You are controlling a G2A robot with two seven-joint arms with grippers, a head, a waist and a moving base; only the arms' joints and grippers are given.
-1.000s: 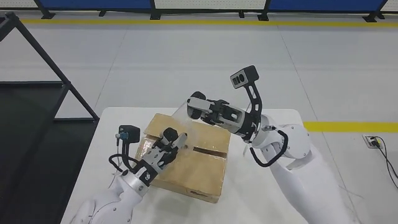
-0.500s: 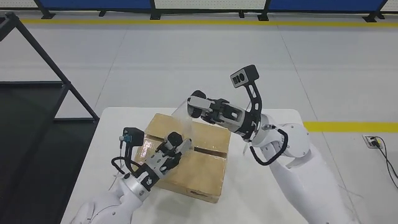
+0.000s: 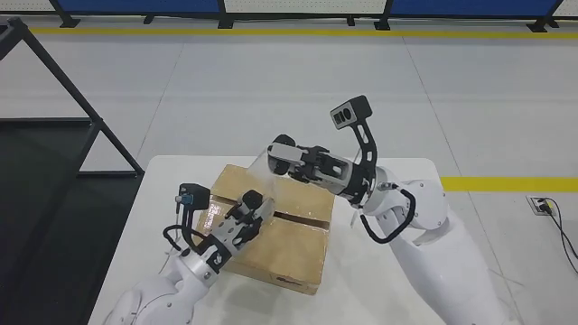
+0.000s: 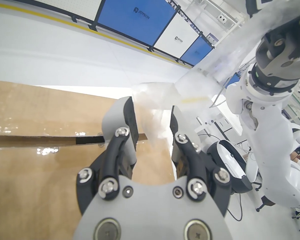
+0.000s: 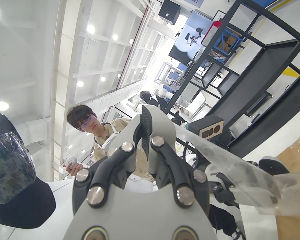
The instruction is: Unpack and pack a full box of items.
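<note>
A brown cardboard box [image 3: 289, 239] lies on the white table [image 3: 155, 200], its top flaps meeting at a dark seam. My right gripper [image 3: 276, 150] hangs above the box's far edge, shut on a strip of clear tape [image 5: 215, 156] that runs down to the box [image 5: 292, 151]. My left gripper [image 4: 152, 116] is open just over the box top [image 4: 40, 116] near the seam, with the crumpled lower end of the tape [image 4: 155, 101] lying between and beyond its fingers. The top view shows the left gripper [image 3: 251, 202] over the box's left half.
A black metal rack [image 3: 54, 171] stands close to the table's left side. The box covers most of the table's middle, leaving bare strips at the left edge and at the right near my right arm [image 3: 397, 203].
My left wrist has turned and shifted slightly toward the seam, its fingers now closer together. My right gripper has drifted a little to the left with the tape.
</note>
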